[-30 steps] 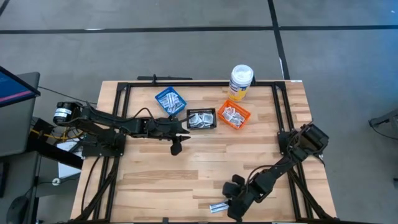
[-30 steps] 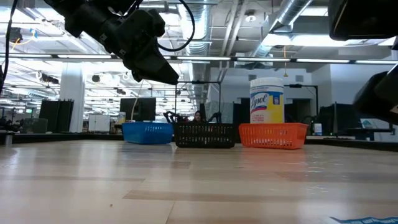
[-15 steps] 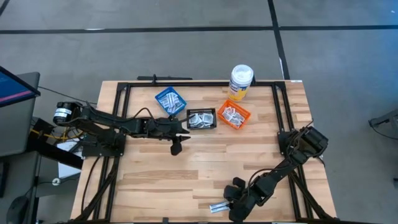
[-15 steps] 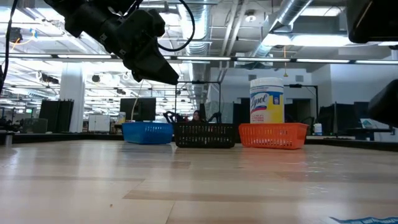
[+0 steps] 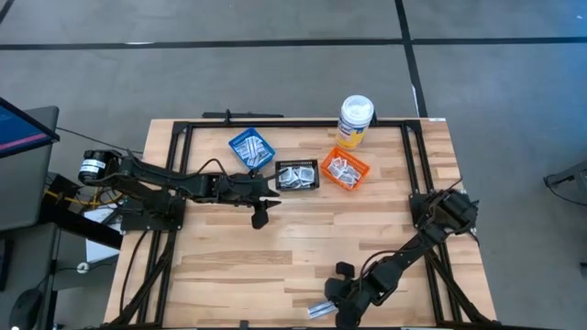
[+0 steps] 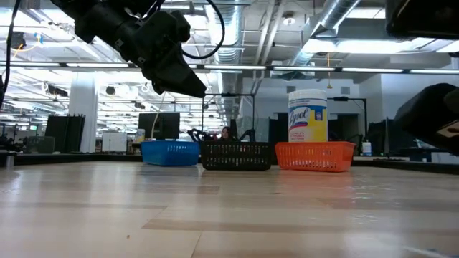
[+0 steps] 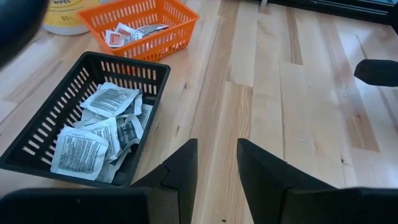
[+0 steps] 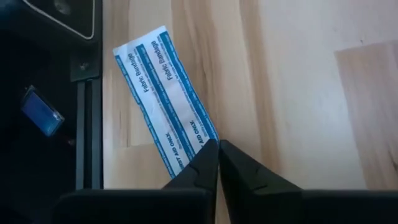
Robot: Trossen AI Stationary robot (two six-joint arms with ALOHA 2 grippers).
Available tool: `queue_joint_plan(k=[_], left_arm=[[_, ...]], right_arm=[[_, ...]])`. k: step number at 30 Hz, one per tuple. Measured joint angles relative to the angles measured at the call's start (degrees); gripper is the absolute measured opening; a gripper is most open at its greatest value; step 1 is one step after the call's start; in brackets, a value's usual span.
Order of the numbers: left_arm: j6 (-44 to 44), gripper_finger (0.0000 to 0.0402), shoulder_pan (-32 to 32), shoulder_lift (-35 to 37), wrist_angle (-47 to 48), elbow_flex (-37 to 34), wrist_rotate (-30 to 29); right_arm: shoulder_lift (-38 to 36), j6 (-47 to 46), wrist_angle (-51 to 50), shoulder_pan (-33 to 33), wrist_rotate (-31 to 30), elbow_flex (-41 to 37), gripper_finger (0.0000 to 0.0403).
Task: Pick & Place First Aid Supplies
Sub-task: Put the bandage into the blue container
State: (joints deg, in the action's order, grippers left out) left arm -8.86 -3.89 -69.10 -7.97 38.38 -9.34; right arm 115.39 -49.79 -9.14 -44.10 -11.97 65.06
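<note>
My right gripper [image 8: 217, 149] pinched one end of the narrow white fabric-bandage packet with blue print [image 8: 165, 99] at the near edge of the pale wooden table [image 5: 303, 247], while my left gripper [image 7: 214, 163], fingers spread, hovered near the black plastic basket [image 7: 56, 118].

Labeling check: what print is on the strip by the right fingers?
Blue stripes with text on white bandage strip; right wrist view.

A white fabric bandage strip [image 8: 163, 99] with blue print lies flat at the table's 6 o'clock edge, one end between closed fingertips. Square white packets [image 7: 102, 127] are piled in the black basket [image 7: 43, 127], and more packets [image 5: 343, 169] in the orange basket [image 5: 358, 170] at 1 o'clock.
</note>
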Motion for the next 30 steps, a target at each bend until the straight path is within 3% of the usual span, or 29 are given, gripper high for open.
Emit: queue_joint_plan(k=[5, 9, 14, 18, 21, 30], left_arm=[[0.0, 0.0112, 0.01, 0.0, 0.0, -0.01, 0.0], [0.0, 0.0112, -0.01, 0.0, -0.02, 0.0, 0.0], [-0.02, 0.0112, 0.01, 0.0, -0.06, -0.01, 3.53], [0.0, 0.0112, -0.01, 0.0, -0.26, -0.01, 7.23], [1.19, 0.0112, -0.01, -0.03, -0.27, -0.01, 7.46], [2.57, 0.0142, -0.01, -8.54, -5.97, -0.01, 12.09]], right_arm=[[-0.21, 5.78, -5.53, 0.39, -0.4, 4.01, 0.0002], [-0.26, 10.53, -16.66, 1.44, -5.44, 9.0, 0.0002], [-0.48, 11.41, -27.36, 4.48, -18.25, 12.26, 0.0002], [-0.48, 12.62, -29.76, 7.69, -30.63, 12.34, 0.0001], [-0.5, 16.04, -28.24, 10.75, -36.32, 12.36, 0.0001], [-0.59, 23.17, -22.6, 17.18, -36.1, 12.39, 0.0001]])
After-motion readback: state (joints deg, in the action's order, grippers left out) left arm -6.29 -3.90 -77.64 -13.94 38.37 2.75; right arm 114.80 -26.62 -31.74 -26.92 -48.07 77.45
